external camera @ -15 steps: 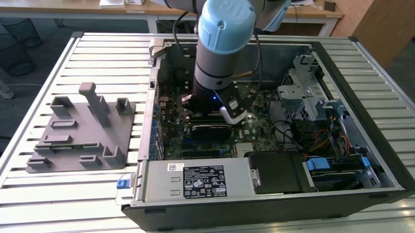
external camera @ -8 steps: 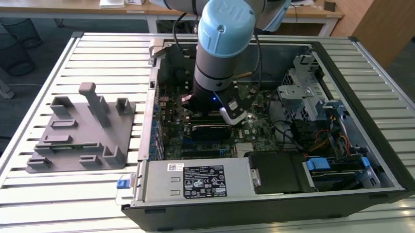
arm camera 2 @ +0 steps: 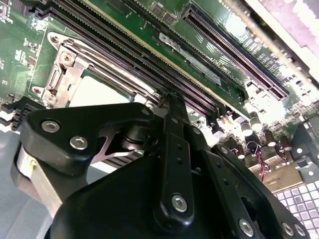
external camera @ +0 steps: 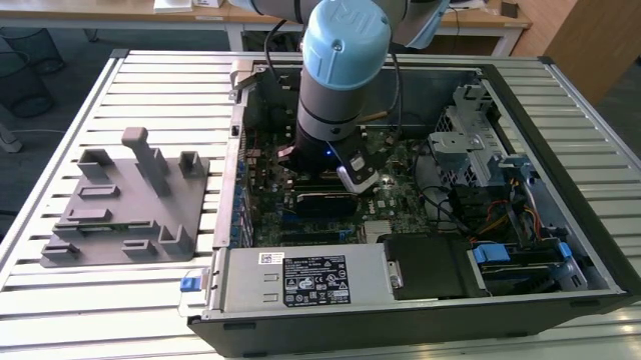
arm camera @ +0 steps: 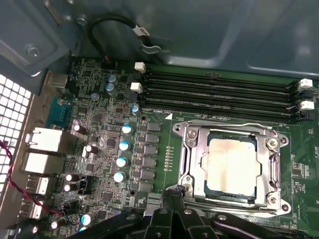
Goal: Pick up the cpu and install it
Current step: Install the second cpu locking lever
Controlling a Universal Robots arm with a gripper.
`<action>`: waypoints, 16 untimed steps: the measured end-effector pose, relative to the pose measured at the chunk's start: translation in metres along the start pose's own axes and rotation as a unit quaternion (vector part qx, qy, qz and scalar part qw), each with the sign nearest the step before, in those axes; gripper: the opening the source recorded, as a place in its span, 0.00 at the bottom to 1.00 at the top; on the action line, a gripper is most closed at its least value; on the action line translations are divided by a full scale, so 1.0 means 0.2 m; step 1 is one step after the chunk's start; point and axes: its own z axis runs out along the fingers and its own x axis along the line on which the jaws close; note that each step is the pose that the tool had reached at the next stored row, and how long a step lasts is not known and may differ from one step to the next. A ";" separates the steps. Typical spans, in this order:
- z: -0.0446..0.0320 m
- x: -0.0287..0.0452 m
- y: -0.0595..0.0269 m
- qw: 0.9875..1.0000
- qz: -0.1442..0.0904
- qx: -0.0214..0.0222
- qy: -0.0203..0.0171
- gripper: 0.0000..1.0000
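Observation:
The cpu [arm camera: 232, 164], a pale silver square with a dark rim, lies flat inside the metal socket frame [arm camera: 192, 149] on the green motherboard. In the second wrist view part of the cpu [arm camera 2: 99, 92] shows just beyond the black gripper linkage. My gripper [arm camera: 175, 190] hangs right at the socket's edge beside the cpu, its fingertips together with nothing between them. The same gripper [arm camera 2: 169, 97] points at the board by the memory slots. In the exterior view the arm reaches down into the open computer case, with the gripper [external camera: 359, 180] low over the motherboard.
A grey plastic tray with upright posts [external camera: 120, 210] sits on the slatted table at the exterior view's left. Inside the case are memory slots [arm camera: 219, 92], capacitors [arm camera: 122, 144], a black cable [arm camera: 114, 22], the power supply [external camera: 300, 281] and drive cages [external camera: 470, 142].

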 end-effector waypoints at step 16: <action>0.017 0.008 0.019 1.000 0.000 0.000 0.000 0.11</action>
